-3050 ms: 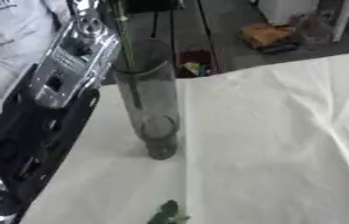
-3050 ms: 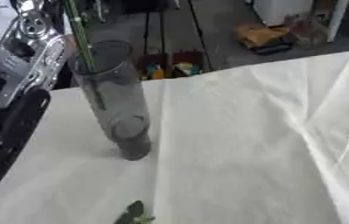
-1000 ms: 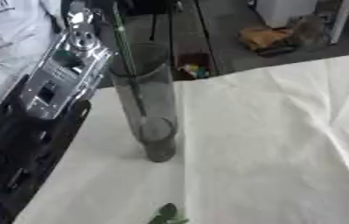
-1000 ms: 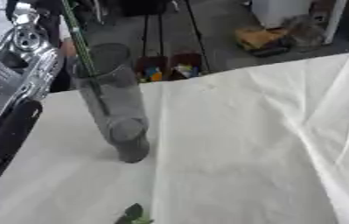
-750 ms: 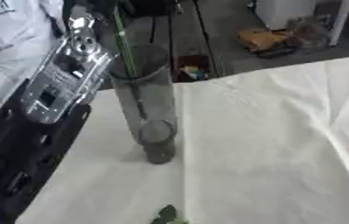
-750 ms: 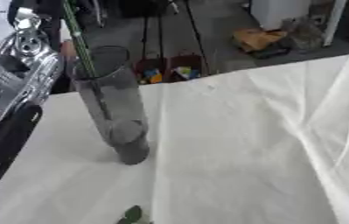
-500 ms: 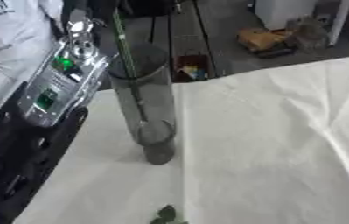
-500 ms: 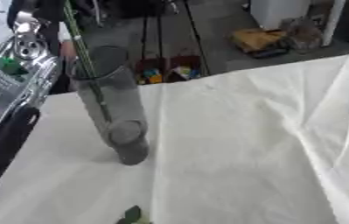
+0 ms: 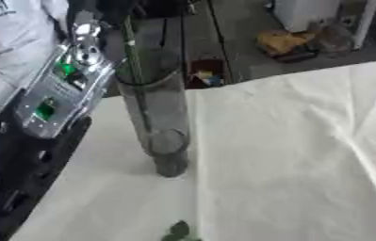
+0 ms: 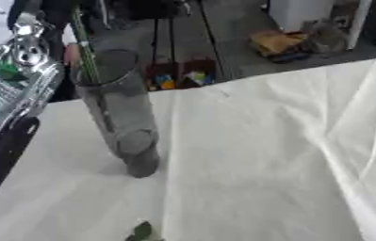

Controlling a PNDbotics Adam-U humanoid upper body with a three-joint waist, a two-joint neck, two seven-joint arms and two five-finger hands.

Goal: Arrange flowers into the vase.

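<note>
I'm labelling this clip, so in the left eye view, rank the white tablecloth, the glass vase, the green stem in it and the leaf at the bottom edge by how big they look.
1. white tablecloth
2. glass vase
3. green stem, about as long as the vase but far thinner
4. leaf, cut off by the edge, so its full size is unsure

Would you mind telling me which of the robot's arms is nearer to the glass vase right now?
The left. The left arm rises just beside the glass vase, on its left, with a green stem standing in the vase. The right arm shows in neither view.
</note>
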